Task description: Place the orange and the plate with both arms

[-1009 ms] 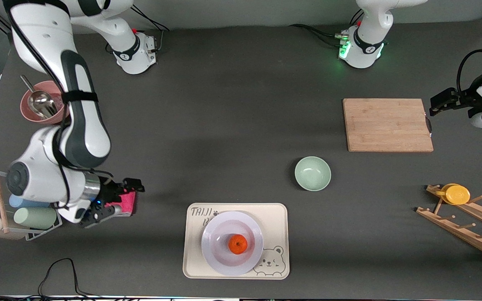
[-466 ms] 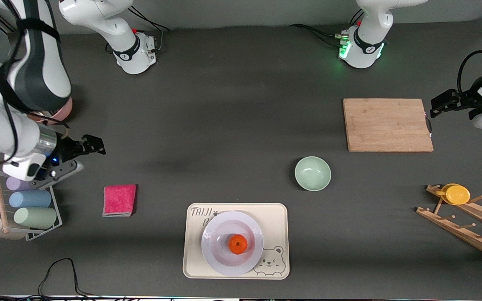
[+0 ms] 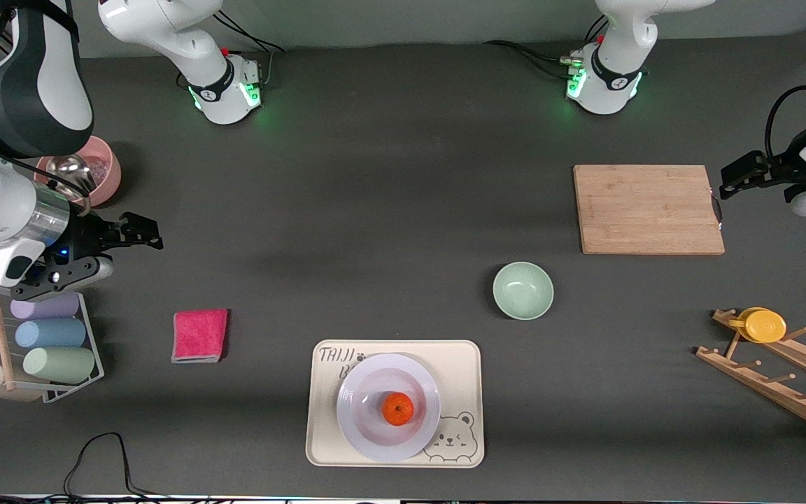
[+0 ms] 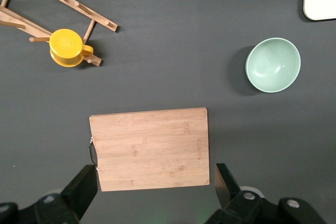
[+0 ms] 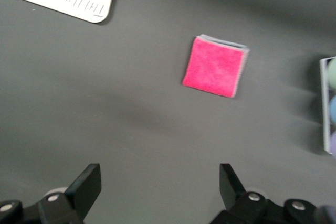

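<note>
The orange (image 3: 397,409) lies in the middle of the pale plate (image 3: 357,381). The plate rests on a cream bear tray (image 3: 460,369) at the table's edge nearest the front camera. My right gripper (image 3: 120,252) hangs open and empty over bare table between the pink bowl (image 3: 105,175) and the cup rack (image 3: 39,350), well away from the plate. In the right wrist view, the right gripper (image 5: 160,182) has only tabletop between its fingers. My left gripper (image 3: 742,175) is open and empty beside the wooden cutting board (image 3: 648,208). The left wrist view shows the left gripper (image 4: 156,182) over that board's (image 4: 149,148) edge.
A pink cloth (image 3: 200,335) (image 5: 215,66) lies between the cup rack and the tray. A mint-green bowl (image 3: 522,290) (image 4: 273,65) stands between tray and board. A wooden rack (image 3: 781,374) with a yellow cup (image 3: 763,325) (image 4: 67,48) sits at the left arm's end.
My right gripper has left the spot over the pink cloth and swung toward the pink bowl; the cloth stays where it was. The left arm has barely moved.
</note>
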Robot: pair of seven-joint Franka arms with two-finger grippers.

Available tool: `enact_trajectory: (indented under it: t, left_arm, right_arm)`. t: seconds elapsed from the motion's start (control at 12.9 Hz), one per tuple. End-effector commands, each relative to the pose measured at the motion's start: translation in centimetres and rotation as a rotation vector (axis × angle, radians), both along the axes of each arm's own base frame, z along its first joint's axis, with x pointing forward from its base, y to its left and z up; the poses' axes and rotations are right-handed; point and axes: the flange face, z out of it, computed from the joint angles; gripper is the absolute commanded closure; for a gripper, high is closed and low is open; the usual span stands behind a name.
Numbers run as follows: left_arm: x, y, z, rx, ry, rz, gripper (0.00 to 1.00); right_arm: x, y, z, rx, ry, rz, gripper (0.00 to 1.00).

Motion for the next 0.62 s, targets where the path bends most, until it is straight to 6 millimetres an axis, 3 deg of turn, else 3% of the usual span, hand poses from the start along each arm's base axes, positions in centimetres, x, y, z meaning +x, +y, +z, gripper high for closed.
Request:
enact_trajectory:
  t: [0.0, 0.16, 0.54]
  left_arm:
    - [0.2, -0.5, 0.0, -0.006, -0.007, 0.010, 0.00]
    - [0.2, -0.6, 0.1, -0.006, -0.010, 0.008, 0.00]
    - [0.2, -1.1, 0.2, 0.006, -0.012, -0.004, 0.00]
  right_arm:
    - [-1.2, -2.0, 3.2, -0.035, -0.026, -0.037, 0.00]
    - [-3.0, -2.4, 4.1, -0.039, -0.030, -0.032, 0.00]
    - [-5.1, 0.9, 4.0, -0.050, 0.052, -0.155, 0.00]
